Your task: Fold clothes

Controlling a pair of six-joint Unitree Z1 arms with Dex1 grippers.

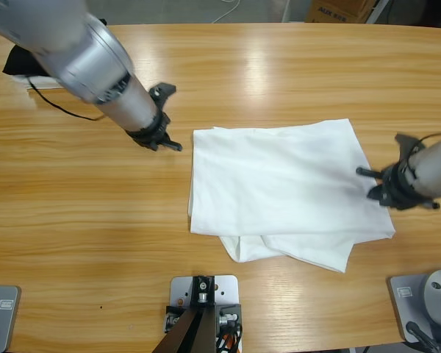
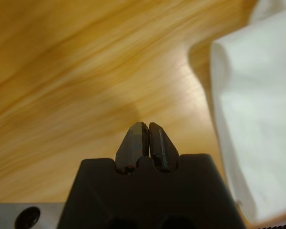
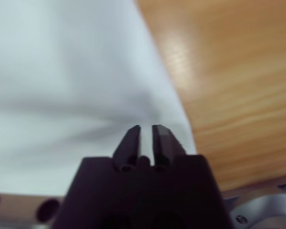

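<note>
Although the T-shirt (image 1: 287, 187) is already folded once into a broad white panel, it is not finished: it lies at the middle-right of the desk (image 1: 81, 220), its long axis running left to right, and a loose layer sticks out from under the front edge. The left gripper (image 1: 162, 118) hangs over bare wood just beside the shirt's left edge, and its jaws are pressed together with nothing between them. The right gripper (image 1: 386, 184) is over the shirt's right edge, so I judge it to be the nearer one to the cloth. Its jaws are narrow, with only a thin slit between them; I cannot tell whether a fold of cloth is inside. For the coming move the shirt lies between the two grippers, each facing one short end, so I think a fold along the long axis would need both ends taken together. The left wrist view shows the shirt's rounded folded edge (image 2: 219, 62) off to one side of the left gripper (image 2: 147, 126), clearly apart from it. The right wrist view shows white cloth (image 3: 62, 71) directly beyond the right gripper (image 3: 147, 129). Only the high view shows a black garment (image 1: 18, 62) at the far left corner.
</note>
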